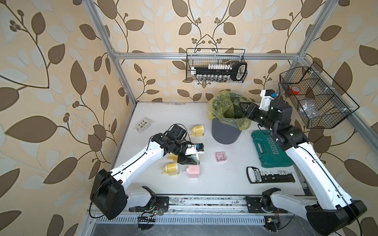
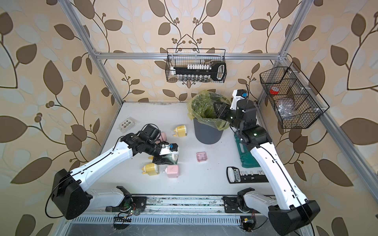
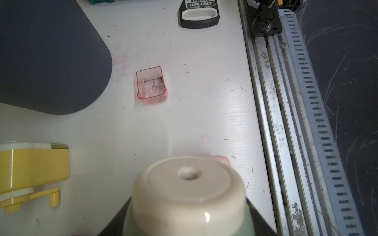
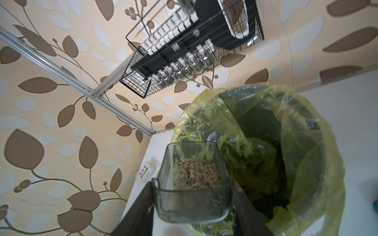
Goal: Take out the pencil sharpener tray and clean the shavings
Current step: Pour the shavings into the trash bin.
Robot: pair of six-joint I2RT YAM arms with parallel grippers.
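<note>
Emptying is the step in hand: your right jaws are clenching one end of the clear tray (image 4: 192, 201), and you are holding it over the mouth of the grey bin (image 1: 225, 134) at the far side of the bench (image 1: 225, 183), close to the rim and its yellow bag (image 4: 311, 163). The shavings (image 4: 195, 173) are sitting in a beige heap on the tray's floor, towards the clamped end, and nothing seems to be spilling yet. Your left jaws are grasping the green sharpener (image 3: 188, 196) by its body at the near left of the bench, with a yellow sharpener (image 1: 171, 169) and a pink sharpener (image 1: 194, 171) lying just near of it. An empty pink tray (image 3: 151, 85) is lying open side up in the middle of the bench, well apart from both arms, carrying only dark dust. As I am reading it, the next move is calling for a roll of your right wrist, so that the tray's open side is turning down into the bag while the tray is staying inside the rim. The heap is looking packed, so a shake may be needed, and the grip on that smooth wall should be firm enough that the tray is not dropping in with the flecks.
</note>
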